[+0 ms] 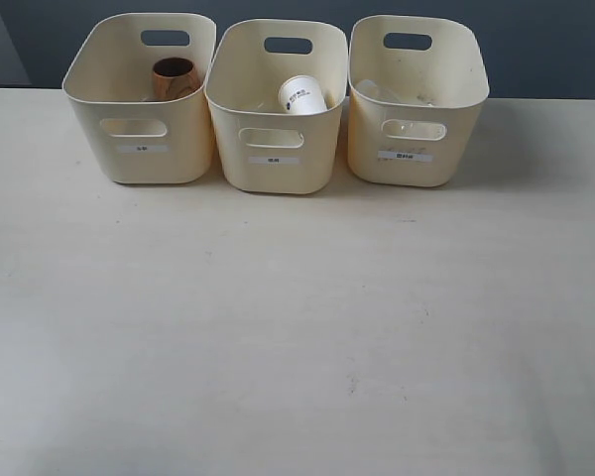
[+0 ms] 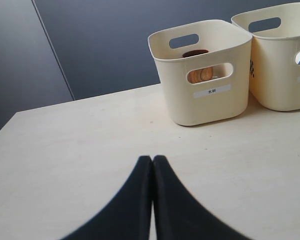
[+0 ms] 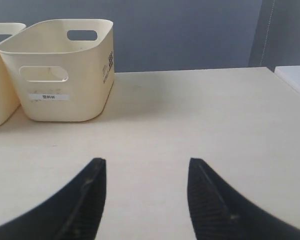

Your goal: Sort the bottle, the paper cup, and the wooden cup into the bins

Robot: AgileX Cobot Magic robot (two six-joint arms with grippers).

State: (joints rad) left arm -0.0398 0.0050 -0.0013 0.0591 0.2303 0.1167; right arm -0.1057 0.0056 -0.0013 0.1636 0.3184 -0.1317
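Three cream bins stand in a row at the back of the table. The wooden cup (image 1: 175, 77) (image 2: 200, 75) lies inside the left bin (image 1: 139, 154) (image 2: 210, 107). In the middle bin (image 1: 273, 174) (image 2: 282, 85) rests the paper cup (image 1: 302, 96), tilted. Faint glints of the clear bottle (image 1: 414, 129) show through the handle cut-out of the right bin (image 1: 416, 164) (image 3: 65, 107). My left gripper (image 2: 153, 159) is shut and empty, well above the table, short of the left bin. Short of the right bin, my right gripper (image 3: 147, 167) hangs open with nothing between its fingers. Neither gripper shows in the exterior view.
The pale table (image 1: 297, 327) stretches in front of the bins. A dark blue-grey wall (image 2: 105, 45) runs behind them. The table's right edge (image 3: 285, 82) lies close to a white surface (image 3: 297, 77) beyond it.
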